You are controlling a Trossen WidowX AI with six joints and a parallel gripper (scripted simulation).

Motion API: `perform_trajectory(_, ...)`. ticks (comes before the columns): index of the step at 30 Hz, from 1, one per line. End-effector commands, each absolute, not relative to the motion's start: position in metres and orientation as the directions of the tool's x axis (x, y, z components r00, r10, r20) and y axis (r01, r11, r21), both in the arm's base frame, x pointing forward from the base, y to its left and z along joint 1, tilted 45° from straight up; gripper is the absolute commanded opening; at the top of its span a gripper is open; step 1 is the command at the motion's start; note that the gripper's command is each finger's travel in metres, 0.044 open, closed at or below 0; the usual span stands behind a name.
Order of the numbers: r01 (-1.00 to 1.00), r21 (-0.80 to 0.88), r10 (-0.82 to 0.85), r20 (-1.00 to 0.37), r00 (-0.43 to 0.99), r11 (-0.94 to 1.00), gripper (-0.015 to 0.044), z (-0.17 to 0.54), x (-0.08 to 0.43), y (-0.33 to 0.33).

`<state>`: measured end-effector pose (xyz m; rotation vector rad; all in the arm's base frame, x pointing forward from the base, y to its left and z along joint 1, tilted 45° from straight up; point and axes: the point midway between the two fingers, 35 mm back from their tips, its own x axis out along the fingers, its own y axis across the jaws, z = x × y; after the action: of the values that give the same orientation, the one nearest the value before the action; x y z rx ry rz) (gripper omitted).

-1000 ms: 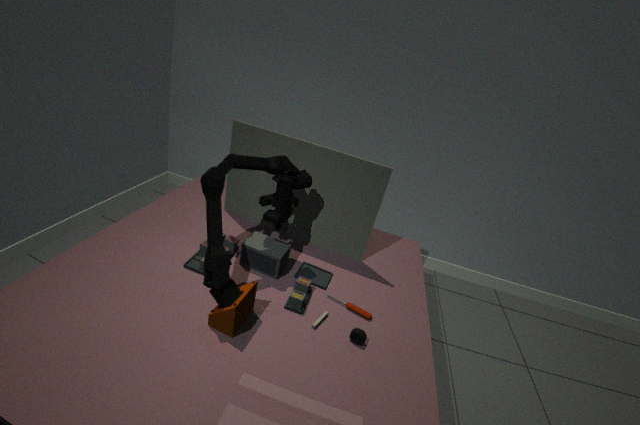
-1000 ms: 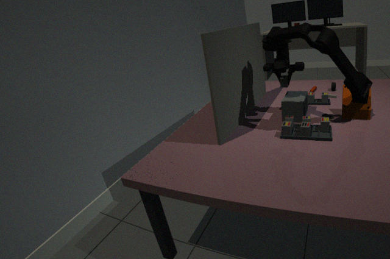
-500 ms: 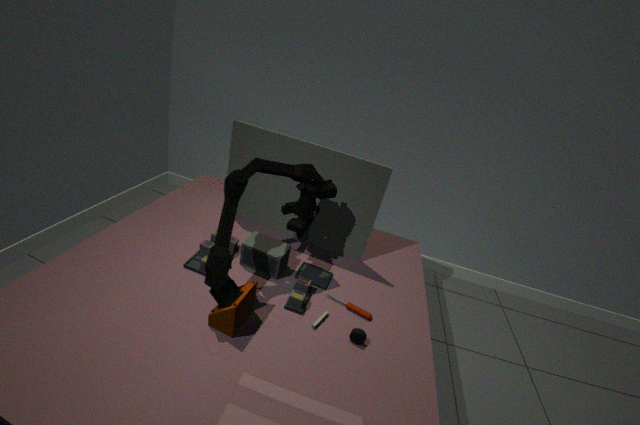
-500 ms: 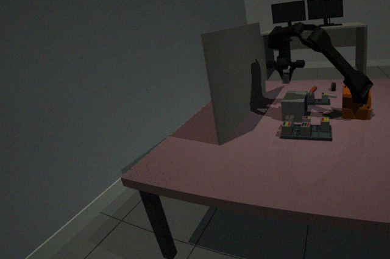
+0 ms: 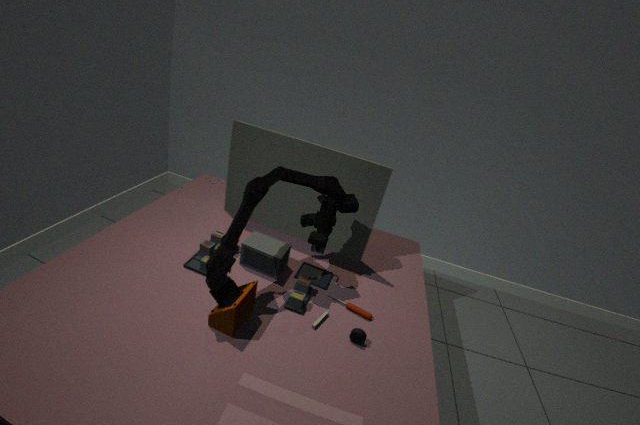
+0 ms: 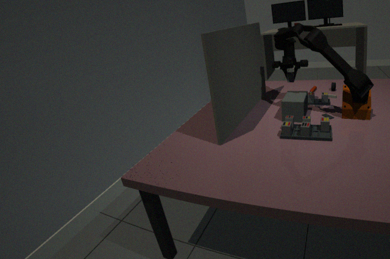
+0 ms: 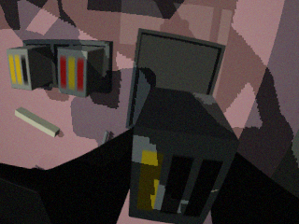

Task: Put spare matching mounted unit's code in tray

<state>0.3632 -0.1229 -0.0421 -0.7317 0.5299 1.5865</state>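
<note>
- Pincer [image 5: 317,247] [image 6: 291,78] [image 7: 175,137] of mine is closed on a grey block [image 7: 182,182], which shows one yellow stripe and two black ones in the wrist view.
- I hold that block above the pink table [image 5: 129,317] [image 6: 251,167], over the part toward the wall-side edge. It is clear of the surface and outside the tray [image 5: 310,271] [image 7: 179,61].
- The tray lies flat, between the grey box [image 5: 264,255] [image 6: 294,105] and the table's right edge as the top view shows it. From my wrist, it appears just beyond the block.
- Along the wall-side edge an upright panel [image 5: 310,167] [image 6: 236,83] stands. The box sits between it and my orange base [image 5: 222,321] [image 6: 348,113]; I cannot read a code on the box's back.
- The larger rack [image 5: 193,262] [image 6: 307,138] bears five striped blocks, on the box's other side from the tray, toward the wall-side edge's left corner in the top view.
- A small rack [image 5: 295,304] [image 6: 321,103] [image 7: 39,42] near the tray carries two blocks: one striped yellow, yellow, black [image 7: 28,69], the other red, yellow, red [image 7: 75,71].
- Toward the right edge in the top view lie an orange-handled screwdriver [image 5: 358,311] [image 6: 312,89], a pale stick [image 5: 320,320] [image 6: 331,95] [image 7: 37,122] and a round black object [image 5: 357,336] [image 6: 333,86], the last nearest that edge.
</note>
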Motion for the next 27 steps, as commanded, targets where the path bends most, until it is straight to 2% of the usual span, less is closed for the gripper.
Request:
perform_trajectory(1,-0.983,-0.085,0.695,-0.717,-0.051,-0.16,0.0,-0.052,0.362,-0.13)
perform_trajectory(27,-0.983,-0.085,0.695,-0.718,-0.051,-0.16,0.0,-0.068,0.364,-0.117)
